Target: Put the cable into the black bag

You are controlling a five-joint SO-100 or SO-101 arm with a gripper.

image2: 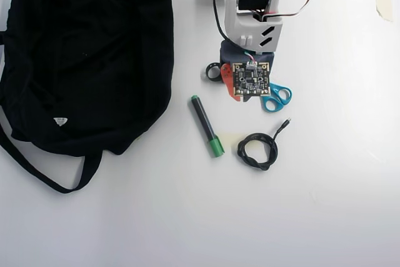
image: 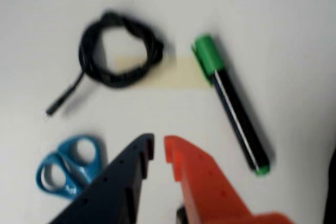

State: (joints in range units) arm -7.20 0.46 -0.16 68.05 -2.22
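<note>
Cable [image: 123, 51]: we see it coiled flat on the tabletop [image: 273, 14], tail and plug running out to lower left in the wrist view; in the overhead view it [image2: 257, 151] lies right of the marker, below the scissors, well apart from the bag.
Tape: we note a pale strip [image: 168, 72] under the coil's right edge, reaching to the marker cap.
Bag [image2: 87, 48]: big, black, upper left in the overhead view, straps [image2: 37, 170] trailing below it, small white label [image2: 60, 120] near its lower edge.
Hand [image: 159, 148]: we see one dark finger and one orange finger, tips a narrow gap apart, nothing between them; it sits short of the coil, not touching it.
Marker [image: 233, 103]: black body, green cap, lying right of the coil in the wrist view, between bag and cable in the overhead view [image2: 207, 125].
Scissors [image: 68, 166]: blue handles, just left of the dark finger, partly hidden by it.
Ring [image2: 214, 71]: small black ring just left of the arm in the overhead view.
Arm [image2: 250, 10]: we see it coming in from the top edge, its board over the hand.
</note>
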